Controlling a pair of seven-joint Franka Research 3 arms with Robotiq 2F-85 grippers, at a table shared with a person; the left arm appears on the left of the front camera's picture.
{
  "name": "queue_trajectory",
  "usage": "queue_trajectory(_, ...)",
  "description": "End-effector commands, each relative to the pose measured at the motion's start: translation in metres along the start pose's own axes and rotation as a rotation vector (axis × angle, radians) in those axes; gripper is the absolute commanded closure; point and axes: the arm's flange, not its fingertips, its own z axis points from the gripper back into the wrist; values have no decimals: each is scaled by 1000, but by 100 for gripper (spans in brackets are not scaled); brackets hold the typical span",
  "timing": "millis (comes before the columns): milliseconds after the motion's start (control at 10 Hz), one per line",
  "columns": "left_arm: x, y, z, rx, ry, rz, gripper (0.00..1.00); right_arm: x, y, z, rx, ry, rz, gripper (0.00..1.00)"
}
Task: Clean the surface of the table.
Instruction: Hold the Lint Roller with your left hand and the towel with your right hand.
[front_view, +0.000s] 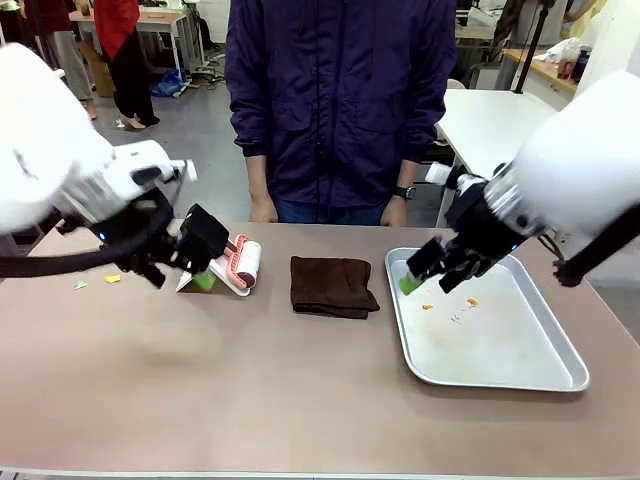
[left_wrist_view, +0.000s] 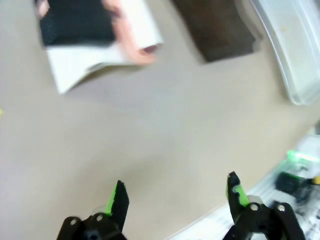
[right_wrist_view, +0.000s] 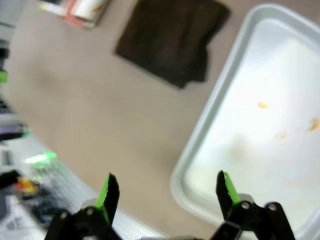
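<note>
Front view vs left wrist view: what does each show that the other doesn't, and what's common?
Front view adds: the person in a dark purple jacket at the far side, and the right gripper, open above the shiny rectangular metal tray. Left wrist view adds: blurred equipment with a green light past the brownish-tan table. Shared: the table, the white lint roller with pink handle, the folded dark brown cloth, the tray, the open left gripper.
</note>
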Motion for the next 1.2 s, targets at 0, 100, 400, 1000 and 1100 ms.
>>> queue_trajectory(0,-12,29,45,-317,-127,86,0,-8,-21,46,227,-47,-113,0)
queue_trajectory(100,-21,47,65,-413,-193,135,0,-18,-31,67,302,-101,-141,0)
queue_trajectory(400,-62,127,116,-591,-399,234,0,-73,-103,135,459,-369,-267,0)
queue_trajectory(1000,-175,259,112,-685,-666,578,0,-188,-239,162,644,-648,-578,0)
queue_trajectory(1100,-196,264,106,-701,-727,630,0,-198,-257,159,659,-663,-630,0)
